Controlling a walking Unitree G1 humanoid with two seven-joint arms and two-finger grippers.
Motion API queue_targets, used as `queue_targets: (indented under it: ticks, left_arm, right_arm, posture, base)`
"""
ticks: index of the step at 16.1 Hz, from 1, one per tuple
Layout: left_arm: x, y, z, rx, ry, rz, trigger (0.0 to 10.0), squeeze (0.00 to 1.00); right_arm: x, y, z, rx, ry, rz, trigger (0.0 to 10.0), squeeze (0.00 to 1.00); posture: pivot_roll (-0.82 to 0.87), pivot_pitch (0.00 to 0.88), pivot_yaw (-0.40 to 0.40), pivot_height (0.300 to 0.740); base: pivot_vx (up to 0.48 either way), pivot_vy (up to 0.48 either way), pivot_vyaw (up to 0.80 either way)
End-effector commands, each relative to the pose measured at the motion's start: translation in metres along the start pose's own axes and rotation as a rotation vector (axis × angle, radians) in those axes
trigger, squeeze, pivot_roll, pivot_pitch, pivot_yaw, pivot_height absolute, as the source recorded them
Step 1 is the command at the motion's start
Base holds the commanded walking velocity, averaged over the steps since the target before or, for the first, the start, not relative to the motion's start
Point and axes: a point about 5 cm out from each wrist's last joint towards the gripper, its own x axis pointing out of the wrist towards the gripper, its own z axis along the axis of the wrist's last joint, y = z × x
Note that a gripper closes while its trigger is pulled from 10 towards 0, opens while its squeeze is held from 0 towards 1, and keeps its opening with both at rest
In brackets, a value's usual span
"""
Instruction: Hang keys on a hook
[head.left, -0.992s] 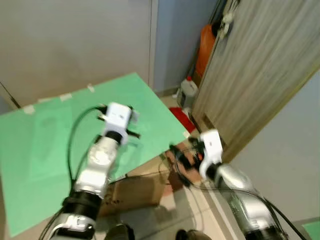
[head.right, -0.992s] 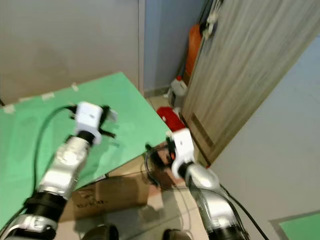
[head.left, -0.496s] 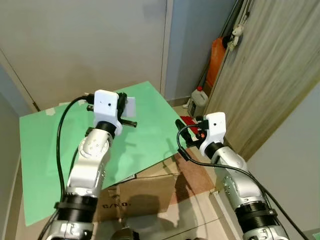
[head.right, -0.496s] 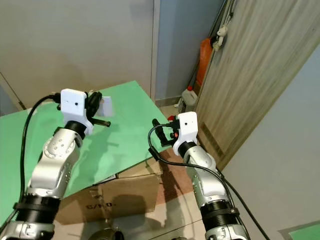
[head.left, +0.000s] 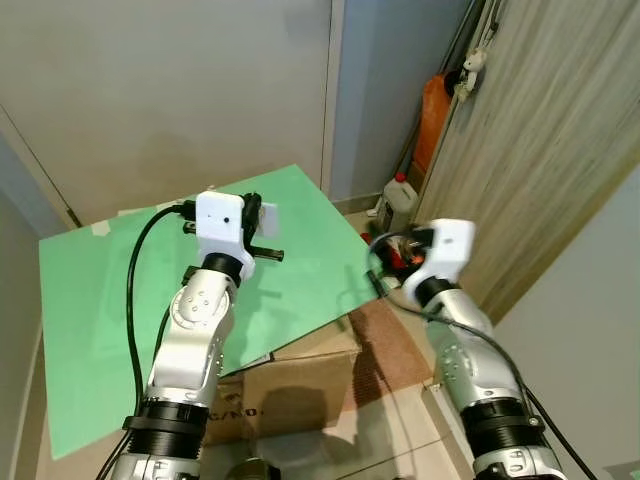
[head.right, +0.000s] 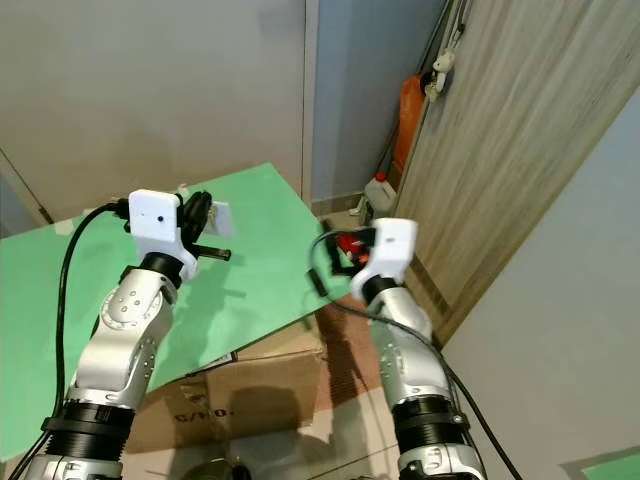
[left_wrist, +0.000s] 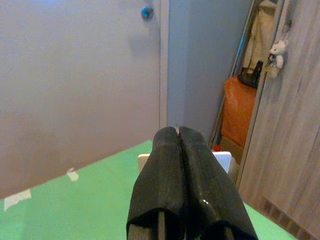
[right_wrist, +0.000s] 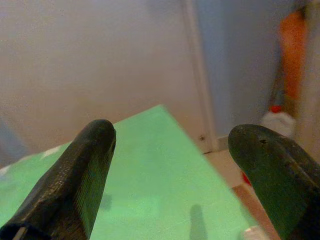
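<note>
My left gripper is raised in front of the grey wall, shut on a key ring with a white tag; a bit of metal ring shows at the fingertips and the tag sticks out behind them. High on the wall sits a small blue hook or knob. My right gripper is open and holds nothing, hovering above the edge of the green board.
The green board leans over a cardboard box. A wooden door stands at the right with a small plush toy hanging on it. In the corner are an orange bag, a white bottle and something red.
The camera has swung up and steadied since the blurred frame a second ago. My right wrist has turned and lifted a little to the right. The left gripper stays shut on the keys.
</note>
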Motion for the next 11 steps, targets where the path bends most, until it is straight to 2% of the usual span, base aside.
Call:
queue_targets:
  ticks: [1, 2, 5, 8, 11]
  left_arm:
    - [-0.001, 0.001, 0.003, 0.032, -0.025, 0.002, 0.0, 0.0]
    - [-0.006, 0.005, 0.001, 0.031, -0.018, 0.019, 0.0, 0.0]
    - [-0.019, 0.009, -0.005, 0.043, -0.004, 0.027, 0.0, 0.0]
    - [-0.029, 0.009, -0.013, 0.064, 0.008, 0.039, 0.0, 0.0]
    - [-0.026, 0.006, -0.013, 0.053, 0.002, 0.036, 0.0, 0.0]
  right_arm:
    - [-0.001, -0.012, 0.004, -0.012, -0.032, -0.07, 10.0, 0.0]
    - [-0.002, -0.021, 0.004, -0.044, -0.034, -0.109, 10.0, 0.0]
    - [-0.004, -0.033, 0.001, -0.095, -0.018, -0.135, 10.0, 0.0]
    - [-0.006, -0.037, 0.002, -0.12, -0.026, -0.132, 10.0, 0.0]
    - [-0.007, -0.028, -0.006, -0.105, 0.003, -0.091, 10.0, 0.0]
  posture:
    - [0.04, 0.0, 0.018, 0.74]
    - [0.04, 0.0, 0.019, 0.74]
    - [0.05, 0.0, 0.015, 0.74]
    - [0.06, 0.0, 0.006, 0.74]
    - [0.05, 0.0, 0.008, 0.74]
  base:
    - [0.0, 0.0, 0.0]
    - [0.0, 0.0, 0.0]
    - [0.0, 0.0, 0.0]
    - [0.0, 0.0, 0.0]
    - [0.0, 0.0, 0.0]
